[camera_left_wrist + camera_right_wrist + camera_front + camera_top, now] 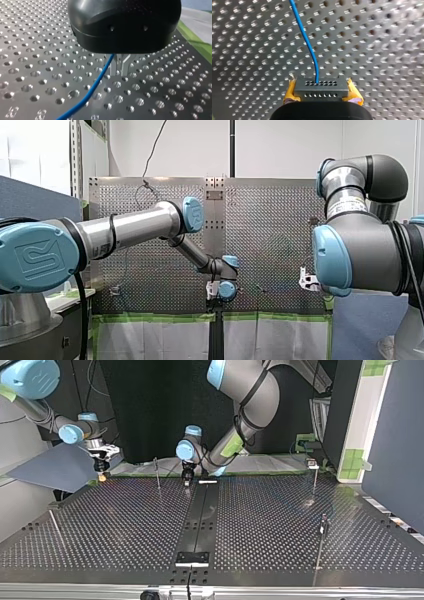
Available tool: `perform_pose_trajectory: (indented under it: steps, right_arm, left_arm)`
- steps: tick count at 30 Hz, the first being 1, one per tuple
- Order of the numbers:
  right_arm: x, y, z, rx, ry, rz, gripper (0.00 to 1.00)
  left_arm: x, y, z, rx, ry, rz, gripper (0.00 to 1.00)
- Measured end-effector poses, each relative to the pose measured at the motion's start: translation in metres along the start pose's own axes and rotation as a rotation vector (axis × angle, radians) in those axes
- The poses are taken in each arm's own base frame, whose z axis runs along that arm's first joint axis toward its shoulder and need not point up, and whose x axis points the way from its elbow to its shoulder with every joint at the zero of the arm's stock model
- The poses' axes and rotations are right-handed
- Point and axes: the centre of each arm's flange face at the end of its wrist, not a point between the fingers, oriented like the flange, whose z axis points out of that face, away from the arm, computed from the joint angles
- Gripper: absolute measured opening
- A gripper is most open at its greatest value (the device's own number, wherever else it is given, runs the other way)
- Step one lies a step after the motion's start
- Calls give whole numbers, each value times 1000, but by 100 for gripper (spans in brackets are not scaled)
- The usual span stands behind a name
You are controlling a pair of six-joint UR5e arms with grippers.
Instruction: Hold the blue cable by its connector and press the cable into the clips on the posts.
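Observation:
In the right wrist view my right gripper [321, 85] is shut on a grey connector [322, 92], one yellow pad [290, 90] on each side. The blue cable [308, 42] leaves the connector and runs ahead over the perforated table. In the left wrist view the same cable [92, 90] passes between the metal fingers [113, 66] of my left gripper [119, 72], which is shut on it just above the plate. In the top view my right gripper [102, 476] hangs at the far left edge and my left gripper [187, 479] near the middle, beside a thin post [157, 474].
More thin posts stand on the perforated table [125, 525]: one at the far right [315, 477], one at the right [322, 532] and a slanted one at the near left [55, 527]. A dark strip [200, 515] runs down the middle.

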Motion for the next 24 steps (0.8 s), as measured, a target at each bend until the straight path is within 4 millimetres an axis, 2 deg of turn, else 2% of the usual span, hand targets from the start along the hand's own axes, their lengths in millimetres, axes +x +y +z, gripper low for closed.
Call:
perform_pose_trajectory:
  steps: [7, 17, 24]
  right_arm:
    - [-24, 4, 11, -2, -55, -22, 0]
    - [-24, 11, 30, 8, -55, -13, 0]
    - [-16, 16, 39, 9, -37, -12, 0]
  left_arm:
    - [-1, 3, 2, -13, -3, 0, 12]
    - [-2, 5, 2, -28, -5, 1, 12]
    - [-2, 6, 3, -31, -5, 2, 14]
